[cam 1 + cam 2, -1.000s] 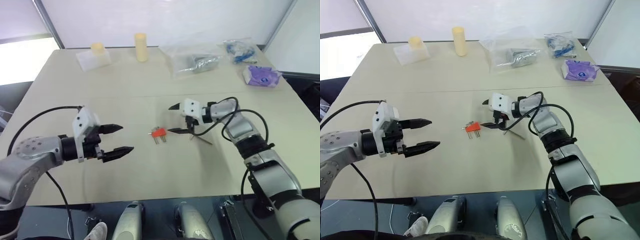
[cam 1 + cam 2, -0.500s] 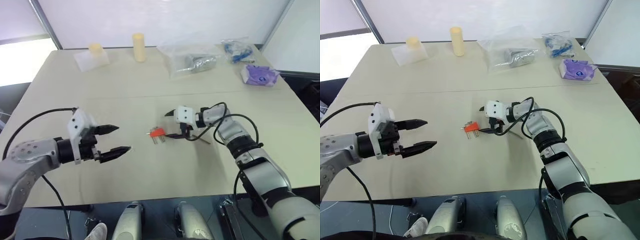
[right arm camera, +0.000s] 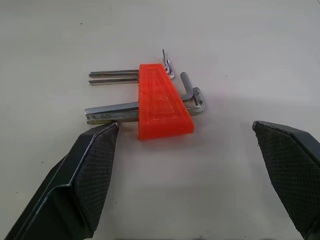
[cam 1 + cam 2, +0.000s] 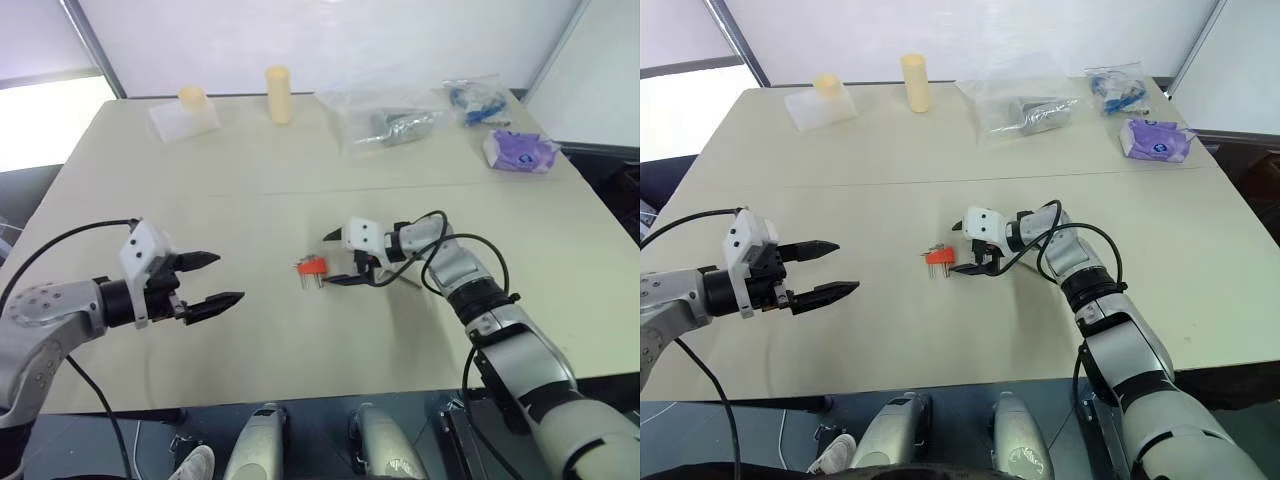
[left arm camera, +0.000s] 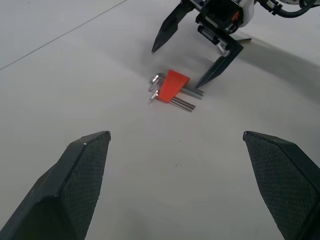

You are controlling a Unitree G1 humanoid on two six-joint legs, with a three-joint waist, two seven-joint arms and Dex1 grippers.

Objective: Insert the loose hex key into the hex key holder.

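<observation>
Lowered leftward since the earlier frame, the right gripper [image 4: 337,258] is held wide open and empty around the hex key holder [image 4: 312,265] at mid-frame, seemingly to grasp it, while the left gripper [image 4: 211,279], likewise spread and empty, waits lower left.

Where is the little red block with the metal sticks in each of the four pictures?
Left eye view: hex key holder on the table's middle, just left of the right gripper.
Right eye view, same spot.
Left wrist view: upper middle, below the right gripper.
Right wrist view: centre, between that gripper's open fingers.
Shared landmark: the right gripper's black fingertip beside the block.
</observation>
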